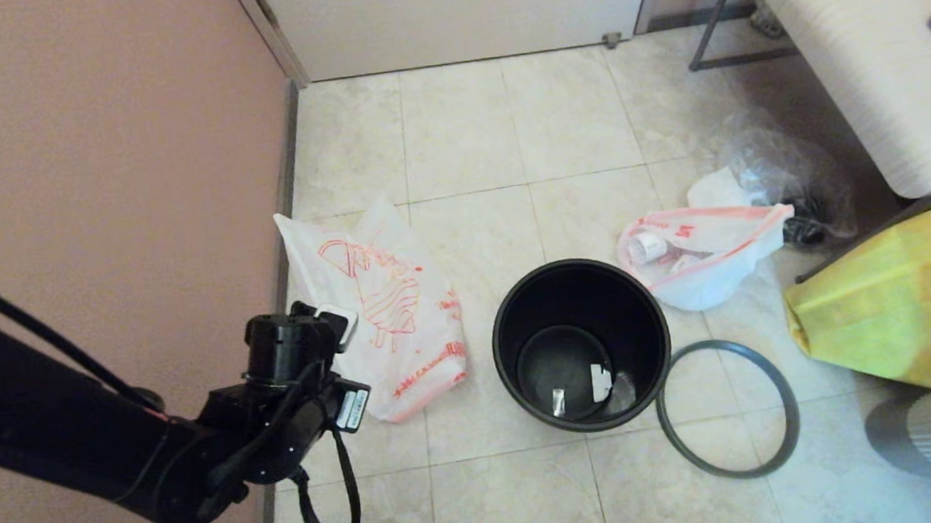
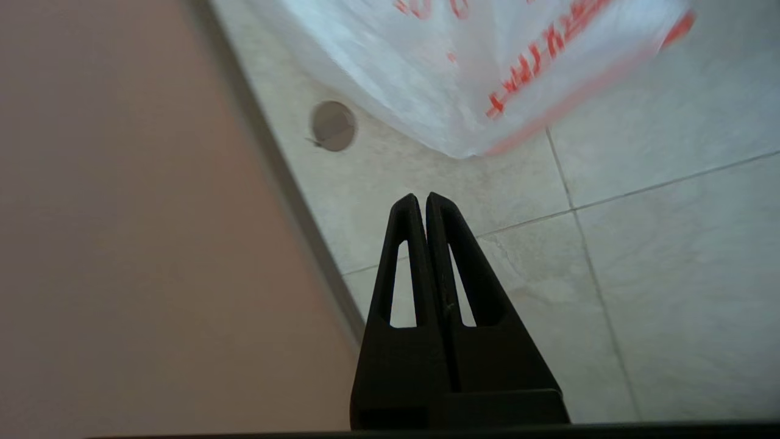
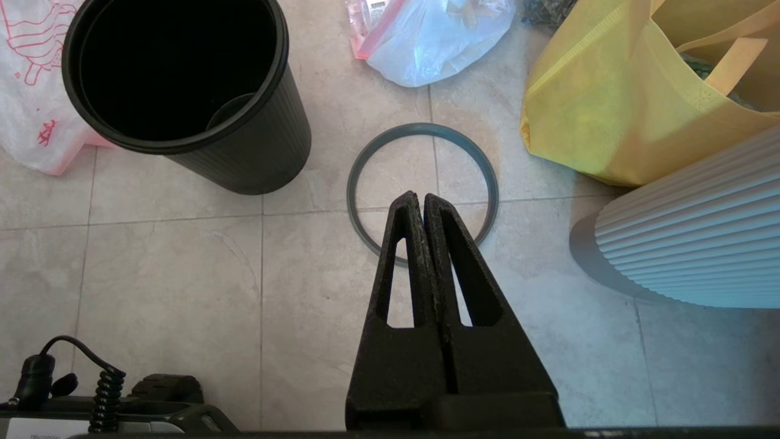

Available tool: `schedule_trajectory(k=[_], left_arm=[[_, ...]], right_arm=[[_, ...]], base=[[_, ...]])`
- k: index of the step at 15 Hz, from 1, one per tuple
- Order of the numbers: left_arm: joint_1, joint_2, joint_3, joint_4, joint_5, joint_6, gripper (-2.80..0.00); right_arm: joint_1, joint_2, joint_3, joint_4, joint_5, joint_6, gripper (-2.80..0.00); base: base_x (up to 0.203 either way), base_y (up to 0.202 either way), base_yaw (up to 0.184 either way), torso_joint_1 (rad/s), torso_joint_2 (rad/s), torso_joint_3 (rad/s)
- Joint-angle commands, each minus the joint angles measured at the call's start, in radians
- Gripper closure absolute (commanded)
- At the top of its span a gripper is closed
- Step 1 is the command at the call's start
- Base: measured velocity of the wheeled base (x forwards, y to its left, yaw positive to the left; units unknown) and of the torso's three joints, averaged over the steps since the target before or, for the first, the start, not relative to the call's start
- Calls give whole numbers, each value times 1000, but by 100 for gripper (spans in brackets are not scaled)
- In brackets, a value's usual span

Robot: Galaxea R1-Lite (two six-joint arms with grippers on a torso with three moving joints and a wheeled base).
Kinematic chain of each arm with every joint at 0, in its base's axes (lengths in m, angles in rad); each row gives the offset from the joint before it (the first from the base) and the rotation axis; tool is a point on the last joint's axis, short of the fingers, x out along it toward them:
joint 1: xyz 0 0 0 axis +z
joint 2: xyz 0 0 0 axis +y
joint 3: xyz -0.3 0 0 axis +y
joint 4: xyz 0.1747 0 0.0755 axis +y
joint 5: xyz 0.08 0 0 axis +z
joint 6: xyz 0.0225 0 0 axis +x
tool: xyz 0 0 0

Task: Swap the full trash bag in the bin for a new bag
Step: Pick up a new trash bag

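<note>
Black and unlined, the bin (image 1: pixel 581 344) stands mid-floor with its hoop (image 1: pixel 727 407) lying just beside it, and the full bag (image 1: pixel 701 253) sits beyond the bin, toward the worktop (image 1: pixel 852 51). By the wall edge lies the new bag (image 1: pixel 381 303), flat. Near its closest corner the left end effector (image 2: pixel 421 198) hovers, fingers pressed together and empty; they are clear of the floor. It should open, then pinch a loose top edge, probably the handle end, not the sealed base. Short of the hoop the right end effector (image 3: pixel 421 196) hangs closed, idle.
</note>
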Motion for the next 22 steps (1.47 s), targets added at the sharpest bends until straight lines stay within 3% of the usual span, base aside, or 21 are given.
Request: schedule_trajectory(k=[1,4,5,16,19,22], left_arm=[[6,175,-9,-75,0,16,0],[10,337,-54,-162,-12,64,0],[10,388,-82,-170,-18,78,-280],[3,736,-446,-181,-21,186,-280],[5,808,-517,-239,-16,191,-280],[22,841,-616,-275,45,220,-280]], right_arm=[[-1,2,-1,0,0,0,0],[-1,2,-1,0,0,-1,0],[0,2,-1,0,0,1,0],[0,2,-1,0,0,-1,0],[0,2,-1,0,0,-1,0],[0,2,-1,0,0,0,0]], base=[[0,0,0,0,0,0],[0,0,0,0,0,0],[0,0,0,0,0,0],[0,0,0,0,0,0],[0,0,0,0,0,0],[0,0,0,0,0,0]])
